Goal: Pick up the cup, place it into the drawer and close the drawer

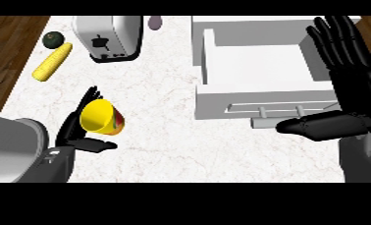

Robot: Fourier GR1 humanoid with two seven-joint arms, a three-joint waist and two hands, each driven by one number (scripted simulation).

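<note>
Cup point(100, 116) stands beside the open left hand point(71, 129), near left; drawer point(217, 102), right, open and empty, right hand point(346, 81) spread beside it; placing, closing not yet done.

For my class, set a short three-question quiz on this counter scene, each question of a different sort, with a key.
1. True or false: the drawer is shut.
2. The right hand is: A open, fingers up; B curled round the toaster; C under the counter.
3. Fill in: the yellow cup stands beside the ___ hand.
Key: 1 false; 2 A; 3 left, the left hand is open beside it.
</note>
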